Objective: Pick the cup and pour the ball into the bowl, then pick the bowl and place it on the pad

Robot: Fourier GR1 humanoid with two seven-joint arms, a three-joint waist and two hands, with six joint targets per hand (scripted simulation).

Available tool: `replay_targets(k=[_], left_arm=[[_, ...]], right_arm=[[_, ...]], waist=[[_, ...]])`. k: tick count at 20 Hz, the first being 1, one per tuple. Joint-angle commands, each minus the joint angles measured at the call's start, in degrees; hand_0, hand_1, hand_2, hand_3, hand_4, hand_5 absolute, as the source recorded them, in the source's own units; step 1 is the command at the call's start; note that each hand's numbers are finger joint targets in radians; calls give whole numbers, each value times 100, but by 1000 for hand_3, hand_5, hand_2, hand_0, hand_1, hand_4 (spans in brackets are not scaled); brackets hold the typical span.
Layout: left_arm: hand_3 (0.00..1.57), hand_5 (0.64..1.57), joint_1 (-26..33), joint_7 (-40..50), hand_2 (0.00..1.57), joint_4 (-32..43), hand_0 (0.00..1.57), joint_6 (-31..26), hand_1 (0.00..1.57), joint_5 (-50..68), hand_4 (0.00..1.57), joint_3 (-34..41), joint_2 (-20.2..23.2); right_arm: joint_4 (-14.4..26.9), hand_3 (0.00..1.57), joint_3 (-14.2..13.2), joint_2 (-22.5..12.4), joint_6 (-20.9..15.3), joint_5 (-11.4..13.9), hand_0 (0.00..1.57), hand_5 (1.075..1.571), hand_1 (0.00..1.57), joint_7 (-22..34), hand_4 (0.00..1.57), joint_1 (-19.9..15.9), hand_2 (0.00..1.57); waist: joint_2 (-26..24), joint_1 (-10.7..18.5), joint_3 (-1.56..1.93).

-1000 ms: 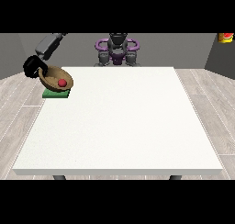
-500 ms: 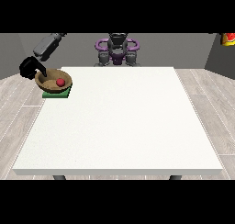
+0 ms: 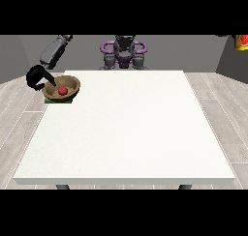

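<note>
A brown wooden bowl (image 3: 68, 89) is held tilted over the green pad (image 3: 58, 101) at the table's far left corner. A red ball (image 3: 63, 90) lies inside the bowl. The black hand at the view's left (image 3: 36, 77) is at the bowl's left rim, with its fingers curled over that rim. Its grey forearm (image 3: 54, 50) slopes up toward the top of the view. The cup is partly visible at the top right corner. The other hand just shows at the view's top right.
The white table (image 3: 131, 128) spreads wide to the right of and in front of the bowl. The robot's torso with purple rings (image 3: 124, 49) stands behind the far edge. The red cup (image 3: 240, 41) is at the top right corner, off the table.
The bowl was tilted and held slightly higher. It has come down and tipped the other way over the green pad, and the hand has lowered with it.
</note>
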Motion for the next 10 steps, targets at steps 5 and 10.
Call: replay_targets(k=[5, 10], left_arm=[[0, 1569, -124, 659, 0, -806, 0, 405, 0, 158, 1190, -367, -363], [0, 1569, 166, 479, 0, -268, 0, 448, 0, -69, 1190, -408, -445]], right_arm=[[496, 0, 438, 4, 294, 407, 0, 1400, 0, 45, 0, -87, 0], [104, 0, 645, -430, 699, 492, 0, 1375, 0, 774, 200, -276, 0]], waist=[[-366, 134, 14], [-919, -171, 1]])
